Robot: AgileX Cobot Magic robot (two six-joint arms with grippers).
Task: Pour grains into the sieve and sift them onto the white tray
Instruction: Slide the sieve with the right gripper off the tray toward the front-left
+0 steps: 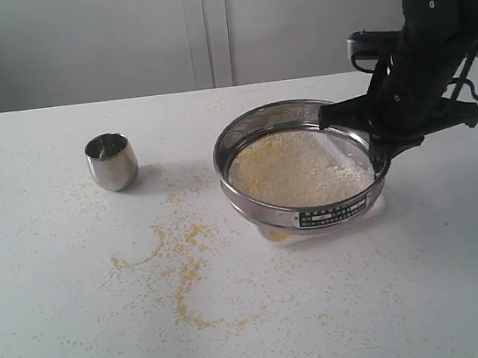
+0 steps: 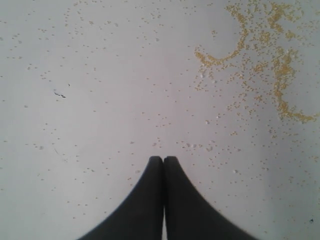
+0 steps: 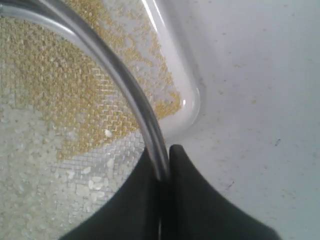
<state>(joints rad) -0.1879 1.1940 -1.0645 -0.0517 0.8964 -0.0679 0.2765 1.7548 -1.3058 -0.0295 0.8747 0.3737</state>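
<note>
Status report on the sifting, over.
Right gripper shut on sieve rim; left gripper shut, empty. Grains in sieve, over white tray. Spilled grains on table, steel cup aside.

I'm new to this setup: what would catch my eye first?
The steel sieve, holding pale grains, sits right of centre over a white tray, its rim pinched by the right tool. Yellow grains lie scattered across the table in front, and a steel cup stands at the left.
</note>
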